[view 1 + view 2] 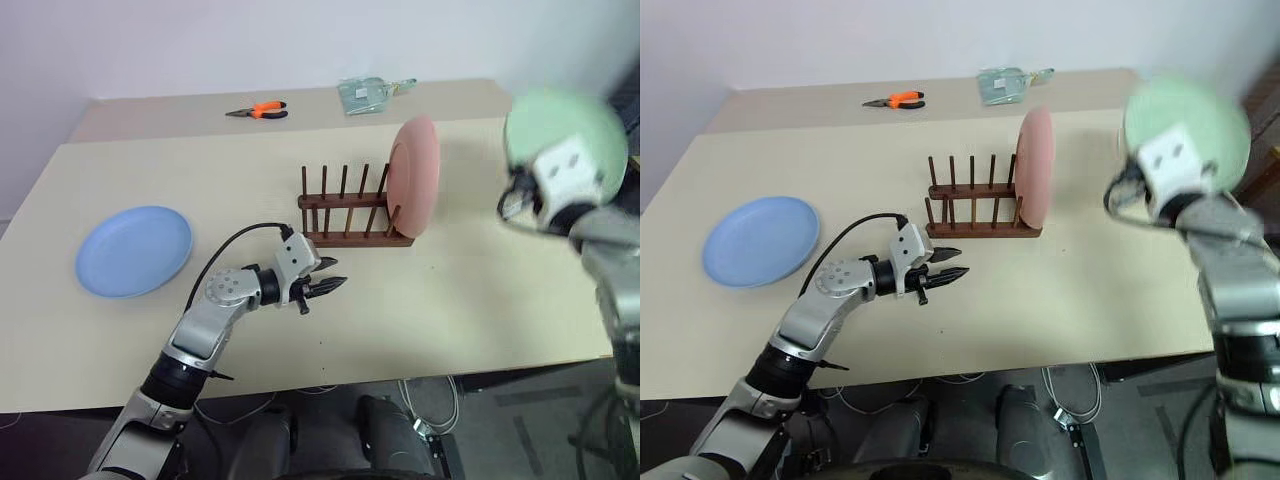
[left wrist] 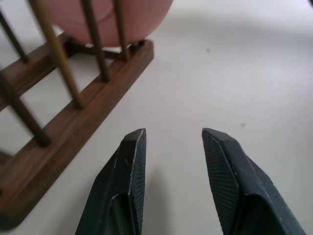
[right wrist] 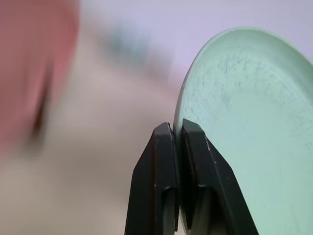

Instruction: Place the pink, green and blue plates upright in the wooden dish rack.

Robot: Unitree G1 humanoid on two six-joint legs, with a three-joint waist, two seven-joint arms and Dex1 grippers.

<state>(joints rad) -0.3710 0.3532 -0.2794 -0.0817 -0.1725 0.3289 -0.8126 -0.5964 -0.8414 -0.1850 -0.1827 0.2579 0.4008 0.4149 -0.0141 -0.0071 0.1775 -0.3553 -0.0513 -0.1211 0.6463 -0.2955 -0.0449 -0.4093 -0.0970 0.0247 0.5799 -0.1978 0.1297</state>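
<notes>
The green plate (image 1: 566, 135) is smeared by motion in the head views, and its lower part is covered by the right wrist. In the right wrist view, the pink plate (image 3: 34, 63) is blurred. The rack (image 2: 73, 112) is cut off in the left wrist view.

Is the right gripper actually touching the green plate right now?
Touching. The right wrist view shows the right gripper with its two black fingers pinched on the rim of the green plate, no gap on either side.
</notes>
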